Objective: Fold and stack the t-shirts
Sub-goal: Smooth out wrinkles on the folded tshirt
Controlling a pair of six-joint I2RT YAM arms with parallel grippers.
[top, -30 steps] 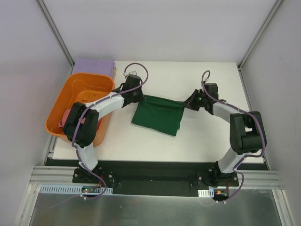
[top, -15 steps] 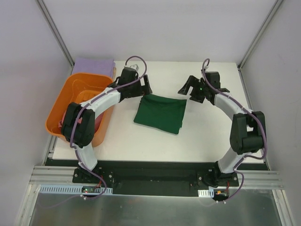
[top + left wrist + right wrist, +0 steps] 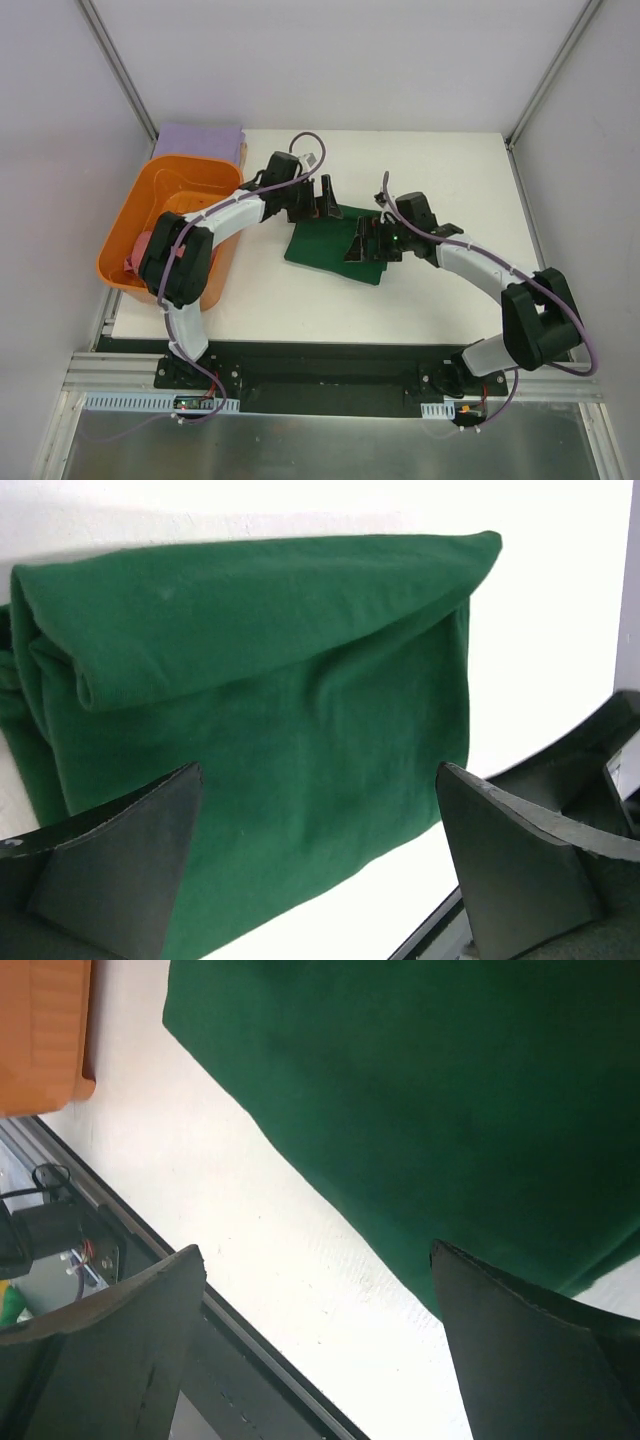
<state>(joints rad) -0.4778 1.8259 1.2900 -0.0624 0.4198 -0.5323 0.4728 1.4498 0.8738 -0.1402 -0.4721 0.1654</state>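
Note:
A dark green t-shirt (image 3: 318, 245) lies folded on the white table (image 3: 450, 170), with a rolled fold along its far edge (image 3: 260, 680). My left gripper (image 3: 318, 203) hovers open over the shirt's far left edge, with nothing between its fingers (image 3: 320, 780). My right gripper (image 3: 363, 244) stands open over the shirt's right part, also empty (image 3: 315, 1260), with the shirt's near edge (image 3: 450, 1090) under it. A pale lavender t-shirt (image 3: 200, 140) lies folded at the far left corner. A pinkish-red t-shirt (image 3: 141, 245) shows inside the basket.
An orange plastic basket (image 3: 190, 180) stands at the table's left edge, partly under the left arm; its corner shows in the right wrist view (image 3: 40, 1030). The table's black front rail (image 3: 330, 350) runs along the near edge.
Both grippers opened and let go of the green shirt, which dropped flat and folded. They drew back, then came in again over the shirt, the right one moving left onto it.

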